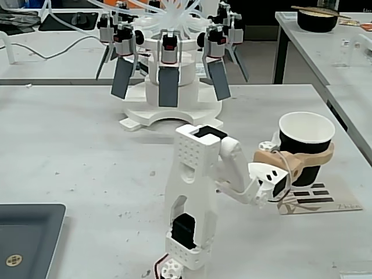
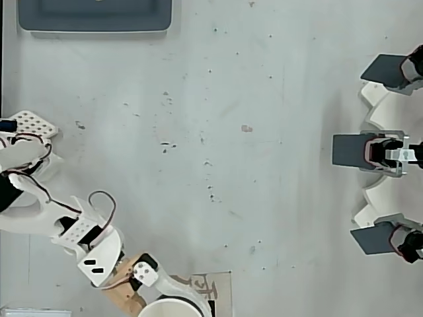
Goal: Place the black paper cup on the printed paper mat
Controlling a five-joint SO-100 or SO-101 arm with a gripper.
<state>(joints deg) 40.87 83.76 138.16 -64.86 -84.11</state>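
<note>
Fixed view: printed paper mat (image 1: 314, 199) bears Chinese-style character.

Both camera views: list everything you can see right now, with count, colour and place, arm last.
Paper cup: one, black with white inside, held above the mat's left part in the fixed view.
Paper mat: one, beige with black bars, table's right side in the fixed view.
Tray: one, dark grey, top left in the overhead view.
Device with grey paddles: one, white, far side of the table.
Bowl: one, dark, on the back right table.
Table: one, light grey, speckled.
Arm: one, white, front centre in the fixed view.
Gripper: one, tan fingers, closed around the cup.
</note>
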